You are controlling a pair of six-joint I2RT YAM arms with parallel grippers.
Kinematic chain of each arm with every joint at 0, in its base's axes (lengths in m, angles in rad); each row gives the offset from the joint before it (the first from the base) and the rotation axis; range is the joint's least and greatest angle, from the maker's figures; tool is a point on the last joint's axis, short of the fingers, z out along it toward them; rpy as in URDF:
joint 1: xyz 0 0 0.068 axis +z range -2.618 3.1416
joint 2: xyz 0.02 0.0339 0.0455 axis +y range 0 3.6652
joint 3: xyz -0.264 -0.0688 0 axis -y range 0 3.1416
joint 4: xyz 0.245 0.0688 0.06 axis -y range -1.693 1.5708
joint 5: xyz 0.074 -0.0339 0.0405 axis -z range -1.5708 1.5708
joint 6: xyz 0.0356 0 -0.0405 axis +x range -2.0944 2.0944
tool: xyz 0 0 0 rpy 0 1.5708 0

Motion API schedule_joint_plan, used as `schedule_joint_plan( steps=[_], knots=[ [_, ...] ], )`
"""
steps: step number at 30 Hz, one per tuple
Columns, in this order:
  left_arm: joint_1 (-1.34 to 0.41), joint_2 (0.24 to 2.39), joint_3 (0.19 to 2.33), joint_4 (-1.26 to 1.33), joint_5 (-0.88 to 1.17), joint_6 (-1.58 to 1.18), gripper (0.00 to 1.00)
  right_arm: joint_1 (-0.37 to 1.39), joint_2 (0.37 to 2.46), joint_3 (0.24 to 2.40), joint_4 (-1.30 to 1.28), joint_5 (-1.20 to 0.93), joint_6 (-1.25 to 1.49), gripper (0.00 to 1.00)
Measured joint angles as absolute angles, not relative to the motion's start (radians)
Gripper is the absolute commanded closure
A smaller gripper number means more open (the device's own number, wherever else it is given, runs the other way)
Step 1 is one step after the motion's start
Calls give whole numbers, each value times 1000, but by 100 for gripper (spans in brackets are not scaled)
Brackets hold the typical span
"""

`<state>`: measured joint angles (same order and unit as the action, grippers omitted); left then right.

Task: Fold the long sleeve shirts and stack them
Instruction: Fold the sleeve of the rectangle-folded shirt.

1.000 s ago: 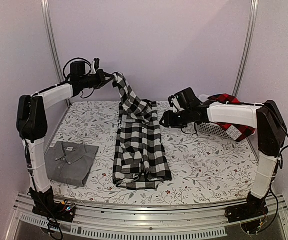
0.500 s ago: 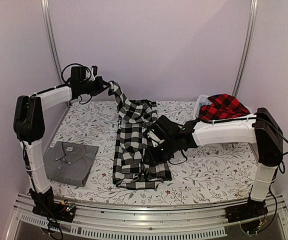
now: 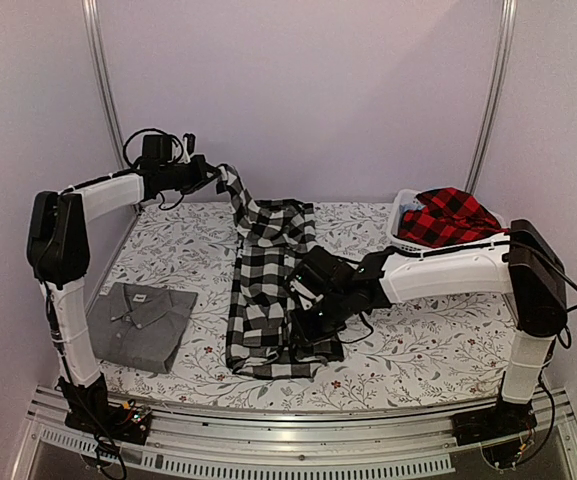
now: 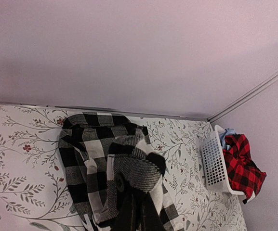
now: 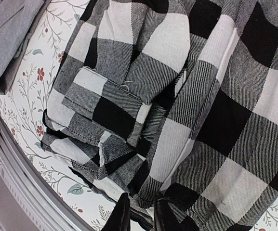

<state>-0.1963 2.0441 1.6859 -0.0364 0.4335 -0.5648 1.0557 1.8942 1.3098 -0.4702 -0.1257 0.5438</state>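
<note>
Floral tablecloth (image 3: 418,330); grey shirt (image 3: 143,322); label (image 3: 140,294) illegible

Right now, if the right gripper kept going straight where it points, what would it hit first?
The black-and-white checked cloth shirt: the right gripper points down at its folded edge, with cloth seemingly between its fingers. The floral table covering lies just beneath.
</note>
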Motion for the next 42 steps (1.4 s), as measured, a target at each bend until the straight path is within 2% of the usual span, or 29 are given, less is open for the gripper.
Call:
schedule_joint_plan(
  steps=[4,10,11,13,18,24,28,33,35,42],
  knots=[
    [-196,2027,1666,-35,407,-560,100,1056,1902,1310,-481,-133,543,99],
    [-196,1945,1571,-5,331,-561,100,1061,1902,1312,-498,-144,538,100],
    [-196,1932,1558,1,323,-561,100,1061,1902,1314,-501,-145,538,97],
    [-196,1904,1532,15,301,-561,100,1063,1902,1317,-507,-145,537,84],
    [-196,1870,1503,39,276,-561,100,1066,1902,1324,-524,-129,547,64],
    [-196,1866,1462,51,263,-561,100,1067,1903,1332,-527,-106,558,62],
    [-196,1843,1408,59,227,-561,100,1067,1922,1346,-514,-107,560,70],
    [-196,1797,1362,64,174,-561,100,1067,1972,1359,-508,-107,562,96],
    [-196,1779,1355,69,159,-561,100,1067,1983,1366,-513,-107,562,100],
    [-196,1750,1325,77,101,-566,100,1069,1982,1376,-528,-106,556,100]
  ],
)
